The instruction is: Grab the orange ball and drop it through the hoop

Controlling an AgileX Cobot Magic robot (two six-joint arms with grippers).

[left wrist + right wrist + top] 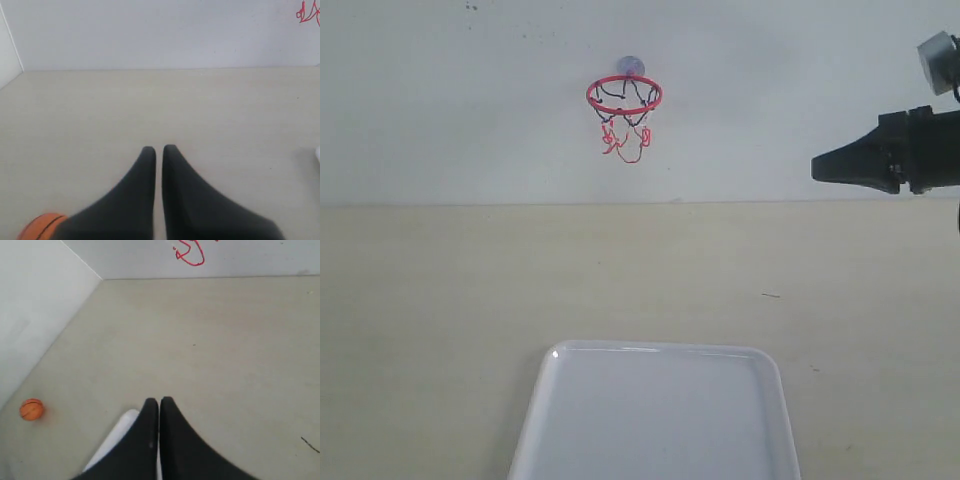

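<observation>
The hoop, a red ring with a black-and-red net, hangs on the back wall by a clear suction cup; strands of its net also show in the right wrist view and at the edge of the left wrist view. The orange ball lies on the table near the side wall, and a slice of the orange ball peeks out beside my left gripper, which is shut and empty. My right gripper hangs at the right, above the table, shut on nothing. The exterior view shows neither the ball nor the left gripper.
A white tray lies at the table's front middle; its corner shows under the right gripper. The back wall meets the beige table along a straight edge. A side wall stands beyond the ball.
</observation>
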